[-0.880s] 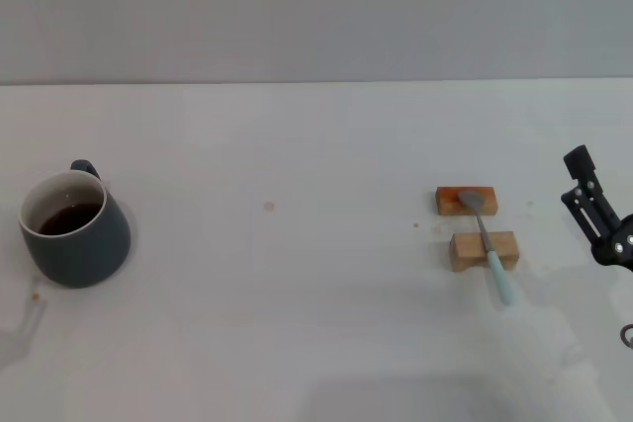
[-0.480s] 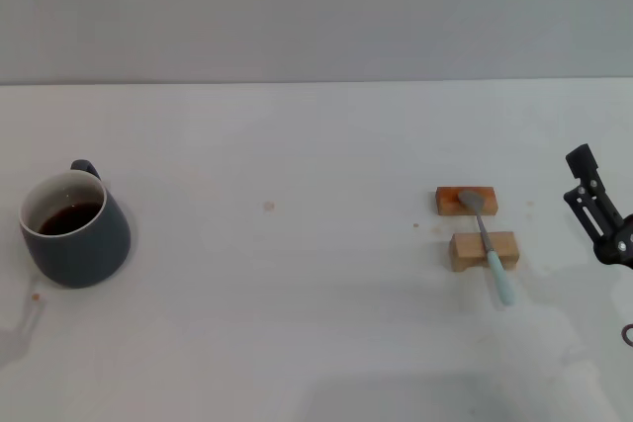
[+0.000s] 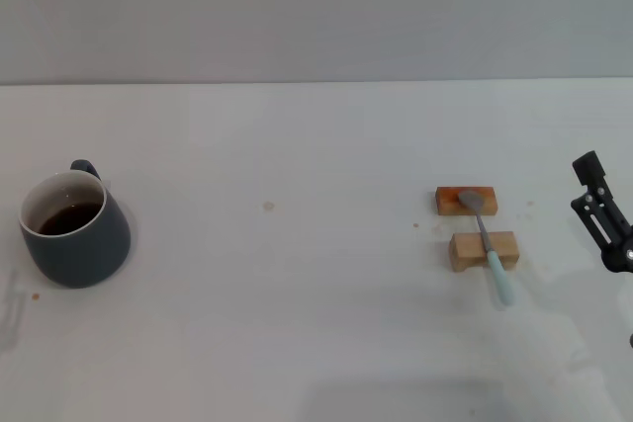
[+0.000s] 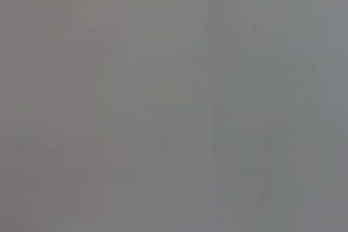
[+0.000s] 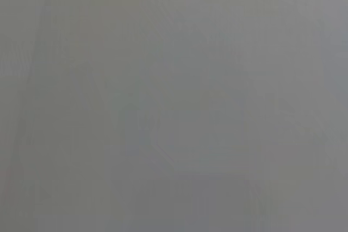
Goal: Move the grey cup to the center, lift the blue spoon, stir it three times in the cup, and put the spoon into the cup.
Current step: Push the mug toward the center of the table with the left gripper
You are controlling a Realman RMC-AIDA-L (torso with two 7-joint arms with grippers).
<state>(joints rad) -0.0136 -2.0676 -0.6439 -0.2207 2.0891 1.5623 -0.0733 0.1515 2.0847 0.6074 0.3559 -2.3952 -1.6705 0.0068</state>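
Observation:
The grey cup (image 3: 75, 230) stands at the far left of the white table, its loop handle turned away from me and dark liquid inside. To the right of the middle, the blue spoon (image 3: 489, 248) lies across two small wooden blocks, metal bowl on the far block (image 3: 466, 201) and pale handle reaching past the near block (image 3: 483, 249) toward me. My right gripper (image 3: 599, 212) shows only partly at the right edge, well apart from the spoon. The left gripper is out of view. Both wrist views are plain grey and show nothing.
The white table (image 3: 297, 274) ends at a grey wall along the back. A small brown speck (image 3: 268, 207) marks the middle and another tiny one (image 3: 36, 295) lies beside the cup.
My right gripper has slid a little farther toward the right edge and slightly down. The faint shadow at the lower left has shrunk. Cup and spoon have not moved.

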